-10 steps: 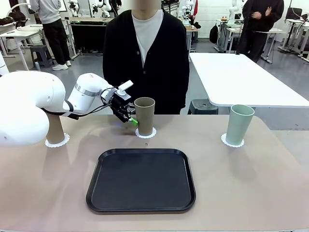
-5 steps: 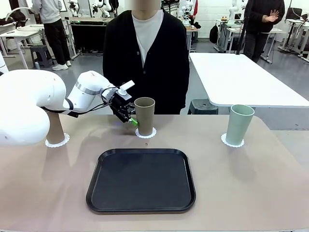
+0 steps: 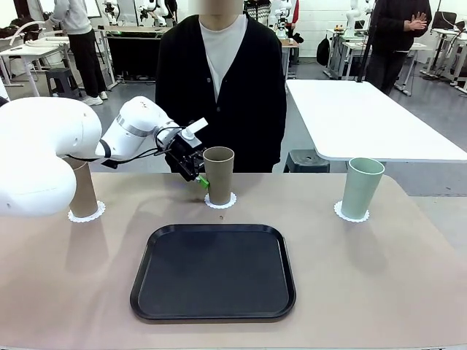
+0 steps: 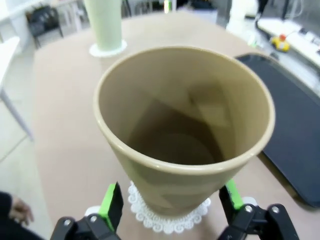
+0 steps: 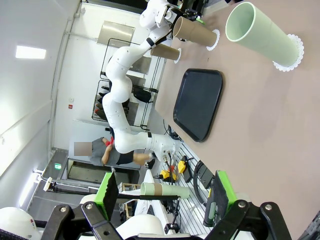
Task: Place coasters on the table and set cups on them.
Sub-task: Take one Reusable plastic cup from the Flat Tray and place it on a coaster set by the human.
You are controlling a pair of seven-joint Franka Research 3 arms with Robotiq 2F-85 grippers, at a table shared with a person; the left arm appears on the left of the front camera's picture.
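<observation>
Three cups stand upright on white scalloped coasters on the tan table (image 3: 379, 292). The middle tan cup (image 3: 218, 173) rests on its coaster (image 3: 220, 201), and my left gripper (image 3: 200, 177) is beside its left flank. In the left wrist view this cup (image 4: 185, 125) sits between my open green pads (image 4: 112, 202), which straddle its lower part above the coaster (image 4: 167, 219) with small gaps. Another tan cup (image 3: 83, 191) on a coaster (image 3: 87, 214) is partly behind my left arm. The mint cup (image 3: 361, 187) stands on a coaster (image 3: 351, 213) at the right. My right gripper (image 5: 162, 200) is open and holds nothing, far from the mint cup (image 5: 260, 32).
A black rounded-square tray (image 3: 213, 271) lies bare at the table's near middle. A person in a dark cardigan (image 3: 221, 87) stands at the far edge, just behind the middle cup. A white table (image 3: 365, 120) is beyond the far right.
My left arm's forearm and wrist have lifted a little, and the gripper has turned slightly beside the middle cup. The cups and coasters have not moved.
</observation>
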